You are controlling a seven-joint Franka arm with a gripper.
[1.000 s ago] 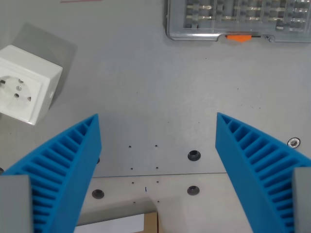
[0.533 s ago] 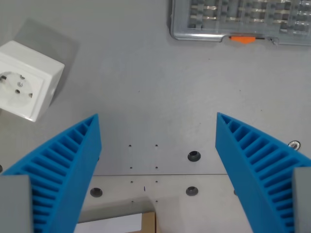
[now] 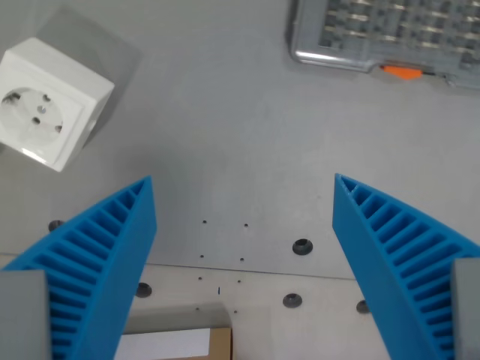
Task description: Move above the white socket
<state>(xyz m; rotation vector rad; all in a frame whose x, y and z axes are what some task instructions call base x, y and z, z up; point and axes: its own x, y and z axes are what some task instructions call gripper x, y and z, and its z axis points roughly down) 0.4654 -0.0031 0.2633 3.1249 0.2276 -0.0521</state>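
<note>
The white socket (image 3: 49, 103), a white cube with a round two-pin face, rests on the grey table at the wrist view's upper left. My gripper (image 3: 241, 187) hangs open above the bare table, its two blue ribbed fingers (image 3: 97, 262) spread wide with nothing between them. The socket lies up and to the left of the left finger, well apart from it.
A clear plastic parts box (image 3: 390, 36) with an orange latch (image 3: 405, 72) lies at the upper right edge. Bolt holes (image 3: 301, 246) dot the grey table (image 3: 240, 135) near a seam at the bottom, where a white and brown sheet (image 3: 184, 343) shows.
The whole scene has shifted right and rotated slightly, so the camera has moved toward the left. The socket now sits a little further in from the left edge. The fingers stay spread.
</note>
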